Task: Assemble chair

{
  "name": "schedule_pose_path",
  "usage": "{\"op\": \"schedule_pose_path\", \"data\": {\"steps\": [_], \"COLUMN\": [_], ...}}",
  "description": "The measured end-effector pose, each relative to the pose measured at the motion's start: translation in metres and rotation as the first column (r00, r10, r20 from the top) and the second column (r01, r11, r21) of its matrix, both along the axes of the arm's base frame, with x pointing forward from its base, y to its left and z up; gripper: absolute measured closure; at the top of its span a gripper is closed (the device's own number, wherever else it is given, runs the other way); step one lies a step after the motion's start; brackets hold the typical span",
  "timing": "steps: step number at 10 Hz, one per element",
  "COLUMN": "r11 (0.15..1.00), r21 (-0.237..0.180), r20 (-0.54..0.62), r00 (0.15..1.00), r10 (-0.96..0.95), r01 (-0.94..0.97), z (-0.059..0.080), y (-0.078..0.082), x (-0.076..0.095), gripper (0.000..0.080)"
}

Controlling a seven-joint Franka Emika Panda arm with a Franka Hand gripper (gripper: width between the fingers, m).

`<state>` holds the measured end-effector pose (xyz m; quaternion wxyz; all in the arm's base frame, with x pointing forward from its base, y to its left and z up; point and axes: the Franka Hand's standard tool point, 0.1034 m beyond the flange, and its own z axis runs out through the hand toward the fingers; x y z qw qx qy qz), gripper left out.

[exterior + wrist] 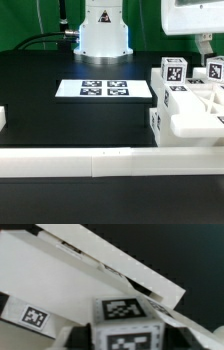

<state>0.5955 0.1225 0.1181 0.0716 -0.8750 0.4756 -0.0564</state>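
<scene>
chair (pixel 190 100): chunky matte-white pieces bunched together at the exterior view's right on the black table (pixel 60 125), just behind the long white rail (pixel 100 160); square posts stand up from the cluster, each topped with a black-and-white tag.
chair close up (pixel 130 319): the wrist view shows a white block with a tag on its upper face and another on the face below, a flat white panel running slantwise behind it, and one more tag low on the panel's side.
marker board (pixel 104 89): flat white sheet with two rows of tags, lying mid-table, close beside the chair.
arm: white base (pixel 104 28) at the back of the table; a white link (pixel 195 18) reaches over the chair cluster.
gripper (pixel 204 45): hangs down just above the tagged posts; the dark fingers are one on each side of a tagged block, but i cannot tell whether they are spread or pinching it.
</scene>
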Motion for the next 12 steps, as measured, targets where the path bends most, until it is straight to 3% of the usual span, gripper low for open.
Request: {"op": "schedule_pose_path", "data": {"steps": [1,2,3,6,10,12], "r11": [1.000,0.998,0.994,0.937,0.694,0.559], "r21": [-0.005,-0.009,-0.018,-0.062,-0.131,-0.129], "r20": [0.000,-0.002,0.000,-0.006,-0.081,-0.110], "r00": [1.000,0.998,0.994,0.939,0.705,0.572], "r10": [0.030,0.061,0.110,0.344,0.704,0.813], "r01": [-0.030,-0.061,-0.110,-0.344,-0.708,-0.819], "z": [-0.0004,-0.0002,-0.0008,-0.0022,0.0000,0.0022], "y": [0.0002,0.0011,0.0008,0.0011,0.0045,0.0042], "x": [-0.0002,0.0000,-0.0003,-0.0021,-0.0029,0.0006], "gripper": [0.0308,0.0308,0.0185,0.0152,0.0151,0.0151]}}
